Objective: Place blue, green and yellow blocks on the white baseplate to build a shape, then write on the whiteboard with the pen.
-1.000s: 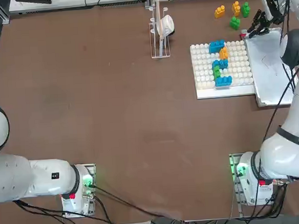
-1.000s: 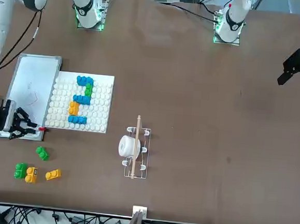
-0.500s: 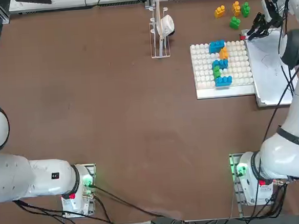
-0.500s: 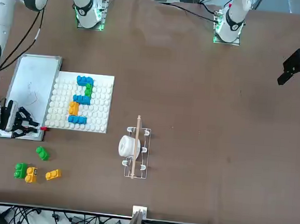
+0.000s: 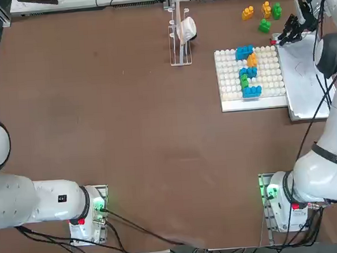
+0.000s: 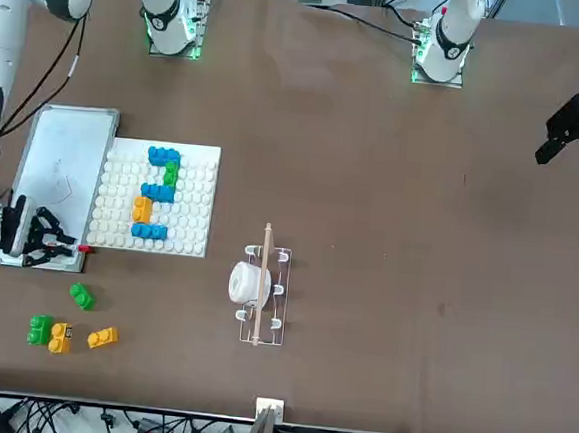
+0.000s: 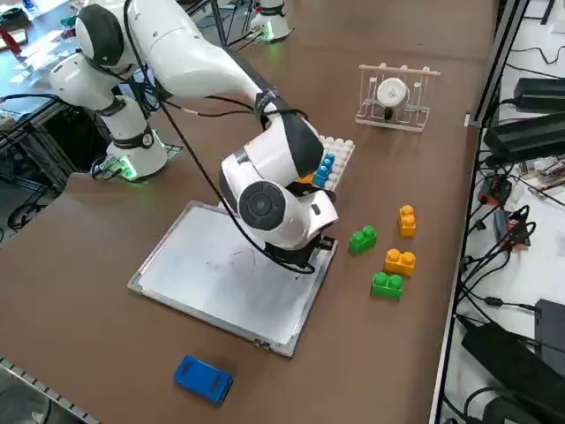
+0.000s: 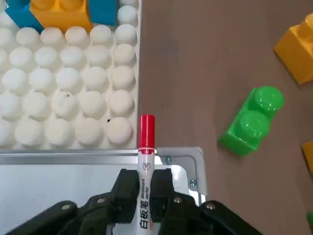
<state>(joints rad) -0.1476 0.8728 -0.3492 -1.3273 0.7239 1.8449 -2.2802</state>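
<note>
**Pen pinched at the whiteboard's far corner**

Holding the pen (image 8: 146, 161) between the fingers of the right gripper (image 8: 145, 185), jaws pressed onto its white barrel. Pointing the red cap ahead of the jaws, the long axis running straight out over the whiteboard (image 8: 58, 176) frame toward the baseplate (image 8: 63, 98). Showing Chinese characters along the barrel, reading "白板笔". Lying apart on the table: a green block (image 8: 252, 120). Capped, so probably not writing yet.

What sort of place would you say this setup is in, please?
Most likely a robotics lab. Two arms are bolted to a brown table, the right gripper shut on a red-capped pen over a whiteboard corner. Loose cables and electronics line the table's edge.
</note>
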